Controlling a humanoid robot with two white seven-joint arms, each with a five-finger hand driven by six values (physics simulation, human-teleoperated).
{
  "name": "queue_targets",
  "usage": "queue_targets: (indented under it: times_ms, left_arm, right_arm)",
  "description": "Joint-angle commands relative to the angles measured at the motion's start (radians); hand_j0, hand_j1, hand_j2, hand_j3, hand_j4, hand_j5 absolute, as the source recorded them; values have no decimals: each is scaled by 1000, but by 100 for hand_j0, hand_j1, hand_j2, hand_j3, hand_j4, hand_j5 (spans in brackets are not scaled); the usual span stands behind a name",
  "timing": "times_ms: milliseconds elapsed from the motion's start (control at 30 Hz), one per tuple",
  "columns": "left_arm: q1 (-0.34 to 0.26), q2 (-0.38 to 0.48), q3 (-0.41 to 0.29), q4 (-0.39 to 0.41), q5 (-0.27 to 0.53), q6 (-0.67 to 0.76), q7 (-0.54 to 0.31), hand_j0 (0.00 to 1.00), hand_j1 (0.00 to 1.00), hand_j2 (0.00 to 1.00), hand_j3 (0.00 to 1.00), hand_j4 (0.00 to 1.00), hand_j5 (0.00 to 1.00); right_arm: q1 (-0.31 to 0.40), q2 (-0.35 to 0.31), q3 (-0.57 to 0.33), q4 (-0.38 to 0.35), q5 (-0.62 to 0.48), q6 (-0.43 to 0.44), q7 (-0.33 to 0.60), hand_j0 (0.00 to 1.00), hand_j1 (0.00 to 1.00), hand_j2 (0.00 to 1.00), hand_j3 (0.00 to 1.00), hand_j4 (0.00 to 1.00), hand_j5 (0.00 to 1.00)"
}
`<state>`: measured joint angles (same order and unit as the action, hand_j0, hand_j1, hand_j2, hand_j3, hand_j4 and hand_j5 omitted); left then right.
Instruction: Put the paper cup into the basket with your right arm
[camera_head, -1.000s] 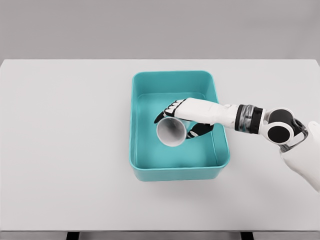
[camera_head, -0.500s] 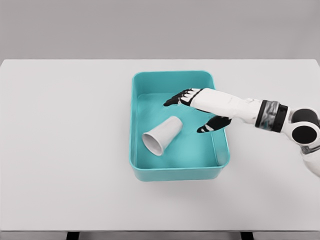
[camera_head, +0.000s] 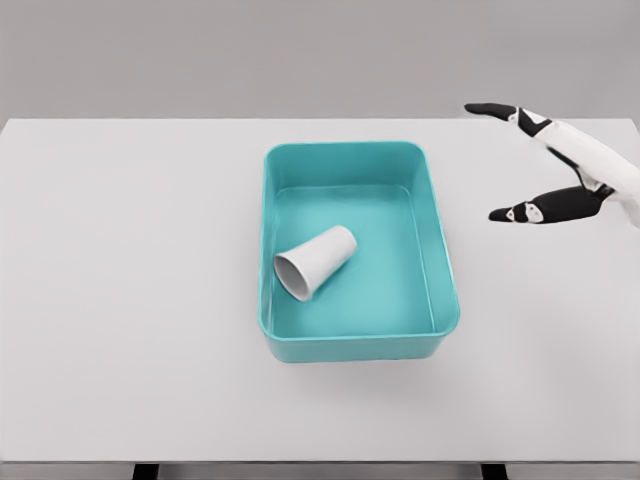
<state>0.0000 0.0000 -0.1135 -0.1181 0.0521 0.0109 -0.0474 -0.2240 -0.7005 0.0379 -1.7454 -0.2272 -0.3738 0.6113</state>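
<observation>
Your paper cup (camera_head: 316, 262) lies on its side inside the basket (camera_head: 446, 280), mouth toward seven o'clock. Your right hand (camera_head: 560, 165), at the basket's two o'clock, is spread wide and empty. The cup looks light and crushable, so any regrasp belongs gently around its mid-wall.

Paper cup (camera_head: 316, 261): white, plain, lying on its side on the floor of the basket, in the left half, just beside the left wall. Its open mouth points to the lower left, its closed bottom to the upper right.
Basket (camera_head: 446, 262): teal, rectangular, with rounded corners and low walls. It stands flat on the table, open side up.
</observation>
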Motion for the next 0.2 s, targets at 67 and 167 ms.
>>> queue_targets:
  times_ms: [67, 167]
  left_arm:
    - [0, 0, 0, 0, 0, 0, 0, 100, 100, 100, 100, 100, 100]
    - [0, 0, -3, -2, 0, -3, 0, 100, 100, 100, 100, 100, 100]
  right_arm:
    - [8, 7, -10, 9, -12, 3, 0, 100, 100, 100, 100, 100, 100]
    - [11, 15, -10, 20, -11, 3, 0, 100, 100, 100, 100, 100, 100]
